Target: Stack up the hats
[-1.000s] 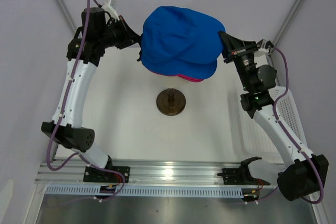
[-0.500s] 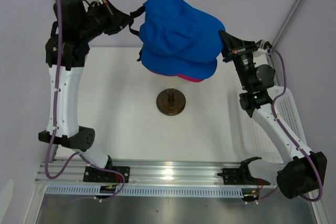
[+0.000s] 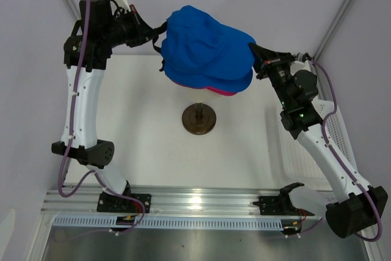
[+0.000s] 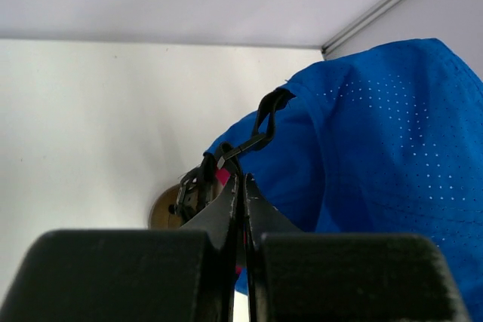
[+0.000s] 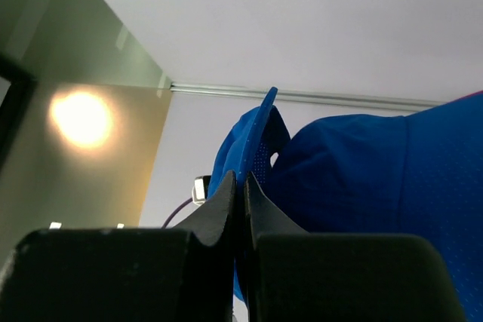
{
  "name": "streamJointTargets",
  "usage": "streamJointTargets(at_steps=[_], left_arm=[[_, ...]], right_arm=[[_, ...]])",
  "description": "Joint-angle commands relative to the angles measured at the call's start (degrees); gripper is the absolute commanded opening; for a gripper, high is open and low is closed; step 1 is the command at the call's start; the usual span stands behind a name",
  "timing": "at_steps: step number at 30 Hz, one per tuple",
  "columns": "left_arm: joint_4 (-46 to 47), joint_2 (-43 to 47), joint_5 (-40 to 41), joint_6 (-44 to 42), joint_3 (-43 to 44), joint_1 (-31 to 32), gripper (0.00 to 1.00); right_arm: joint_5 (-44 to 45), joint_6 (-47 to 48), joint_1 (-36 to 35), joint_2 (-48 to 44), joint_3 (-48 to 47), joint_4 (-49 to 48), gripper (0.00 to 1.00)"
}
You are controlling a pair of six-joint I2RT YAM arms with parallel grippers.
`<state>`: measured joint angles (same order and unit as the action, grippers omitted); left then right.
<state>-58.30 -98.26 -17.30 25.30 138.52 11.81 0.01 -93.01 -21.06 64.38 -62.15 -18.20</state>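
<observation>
Two blue hats (image 3: 208, 44) sit stacked high above the table, and a pink hat's rim (image 3: 221, 91) peeks out beneath them. My left gripper (image 3: 160, 31) is at their left side, shut on the black back strap (image 4: 264, 120) of a blue hat (image 4: 377, 148). In the left wrist view the jaws of that gripper (image 4: 243, 186) meet with the strap and a sliver of pink (image 4: 223, 177) at them. My right gripper (image 3: 254, 51) is at the stack's right side, shut on a blue hat's edge (image 5: 255, 137); its jaws (image 5: 241, 182) pinch that fabric.
A dark round stand base (image 3: 199, 118) sits on the white table under the hats; whatever carries them is hidden. A white perforated tray (image 3: 335, 136) lies at the right edge. A metal rail (image 3: 195, 200) runs along the near edge, and grey walls close the back.
The left gripper closed on the strap, rose and swung out left, then came back right and slightly down. The right gripper moved a little left and the stack's crown shifted left.
</observation>
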Motion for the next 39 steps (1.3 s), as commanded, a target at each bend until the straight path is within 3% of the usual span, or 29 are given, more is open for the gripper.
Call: streamJointTargets(at_steps=[1, 13, 39], left_arm=[[-1.73, 0.7, -1.42, -2.09, -0.26, -0.3, 0.01], [0.12, 1.67, -3.0, -3.06, -8.35, -0.04, 0.01], [8.73, 10.54, 1.75, -3.33, -30.93, 1.55, 0.01]], right_arm=[[0.78, -1.64, 0.31, -1.8, -2.28, 7.02, 0.0], [1.49, -2.88, 2.95, -4.35, -1.92, 17.93, 0.0], [-14.77, 1.87, 9.81, 2.24, 0.8, 17.67, 0.0]])
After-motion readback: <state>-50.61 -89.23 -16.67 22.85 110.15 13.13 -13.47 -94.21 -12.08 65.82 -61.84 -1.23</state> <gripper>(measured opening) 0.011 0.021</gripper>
